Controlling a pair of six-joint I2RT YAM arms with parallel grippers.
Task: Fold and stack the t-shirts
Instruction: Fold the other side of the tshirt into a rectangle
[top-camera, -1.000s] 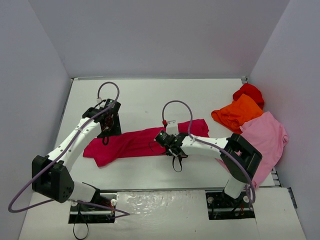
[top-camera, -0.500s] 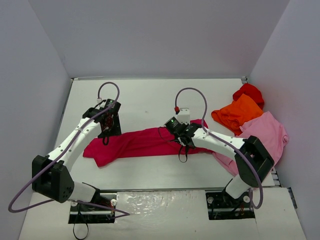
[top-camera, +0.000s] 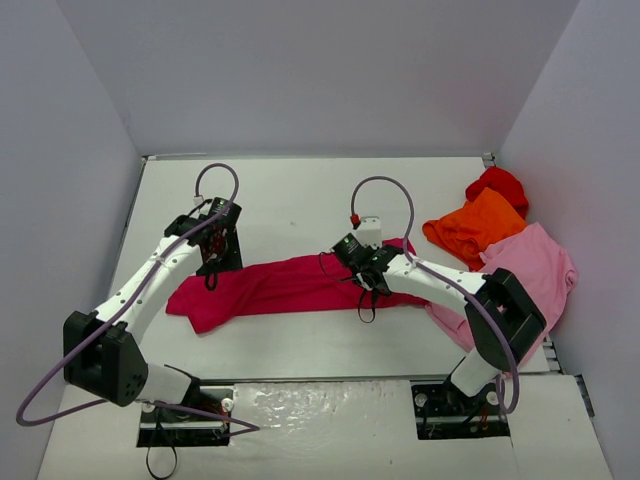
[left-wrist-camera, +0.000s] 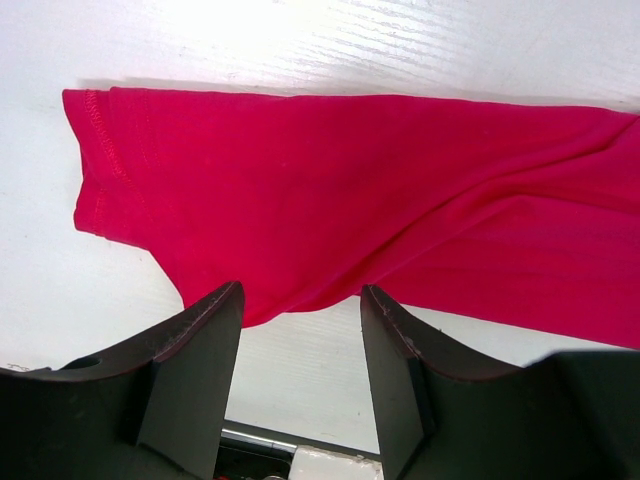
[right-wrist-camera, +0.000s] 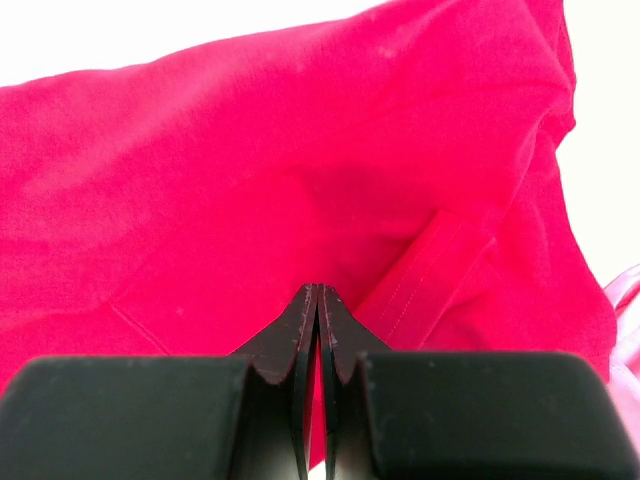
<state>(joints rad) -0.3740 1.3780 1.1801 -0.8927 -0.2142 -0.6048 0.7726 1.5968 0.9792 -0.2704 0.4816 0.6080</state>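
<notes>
Crimson shirt (top-camera: 270, 285) lies stretched across the counter (top-camera: 300, 200) middle.
Left tool (left-wrist-camera: 300, 295) half open over it; right tool (right-wrist-camera: 318, 292) closed, tips against it.

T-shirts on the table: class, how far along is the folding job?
Done: nothing is folded or stacked. In hand: the crimson-magenta cloth t-shirt lies stretched out, the open left gripper above one end, the shut right gripper near the other. Remaining: orange t-shirt, red t-shirt, light pink t-shirt, all unfolded.

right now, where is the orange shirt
In the top view the orange shirt lies at the table's right side, between the red shirt behind it and the pink shirt in front.
</notes>
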